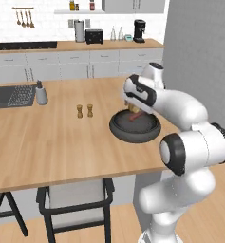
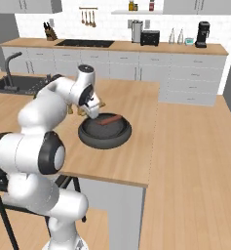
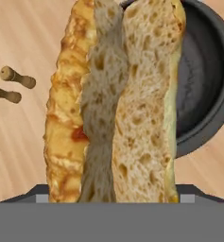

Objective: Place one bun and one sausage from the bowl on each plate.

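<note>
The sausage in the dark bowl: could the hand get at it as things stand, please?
Probably not yet. The sausage lies uncovered in the bowl, just below the hand, but a bun sits between its fingers and would have to go first.

Left base view. The arm (image 1: 180, 123) bends from lower right over the wooden surface (image 1: 52, 142), its hand above the dark bowl (image 1: 135, 128) near the surface's right edge. A pale bun (image 1: 133, 109) and a reddish sausage (image 1: 135, 116) show under the hand; the jaws are hidden. Two small shakers (image 1: 84, 111) stand left of the bowl; a grey bottle (image 1: 41, 94) stands beside the sink (image 1: 12, 96). A chair (image 1: 76, 199) sits below.
</note>
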